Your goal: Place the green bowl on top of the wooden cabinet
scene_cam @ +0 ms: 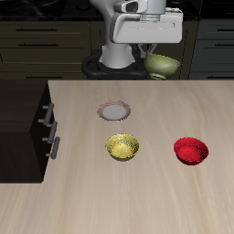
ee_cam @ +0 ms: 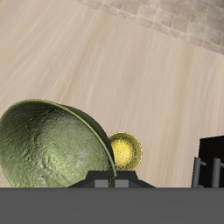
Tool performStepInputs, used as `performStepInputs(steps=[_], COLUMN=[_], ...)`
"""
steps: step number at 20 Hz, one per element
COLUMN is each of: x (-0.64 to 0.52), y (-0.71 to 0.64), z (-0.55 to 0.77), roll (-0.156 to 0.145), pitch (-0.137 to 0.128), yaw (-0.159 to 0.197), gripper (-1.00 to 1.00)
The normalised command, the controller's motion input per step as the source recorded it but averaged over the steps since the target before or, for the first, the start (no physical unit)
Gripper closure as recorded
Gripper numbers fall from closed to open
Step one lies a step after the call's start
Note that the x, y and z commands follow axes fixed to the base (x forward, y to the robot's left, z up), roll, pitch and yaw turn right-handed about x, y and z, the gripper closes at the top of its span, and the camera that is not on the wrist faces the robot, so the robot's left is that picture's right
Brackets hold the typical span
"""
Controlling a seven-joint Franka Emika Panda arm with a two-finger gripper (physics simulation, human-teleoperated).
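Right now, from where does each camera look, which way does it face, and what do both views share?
Exterior view: high before the table, looking down at the white robot arm, whose hand holds the small olive-green bowl aloft.
Wrist view: on the hand, facing the light wooden tabletop; the hand's grey body and dark fingertips show.
Shared: green bowl, yellow patterned bowl, dark brown cabinet.

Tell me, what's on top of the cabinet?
Nothing shows on the cabinet top, though part lies outside the picture. The green bowl is held up in the gripper.

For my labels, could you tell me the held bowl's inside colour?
Olive-green with pale speckles; the bowl shows best in the wrist view.
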Motion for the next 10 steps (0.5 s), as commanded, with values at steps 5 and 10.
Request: performStepInputs(steps=[5, 10], x=[0.04, -0.02], y=[-0.28, -0.41], z=[0.04, 0.01], roll=[-0.044, -0.044], pitch=[-0.006, 0.006], yaw=[0.008, -0.009], gripper=[1.00, 1.00])
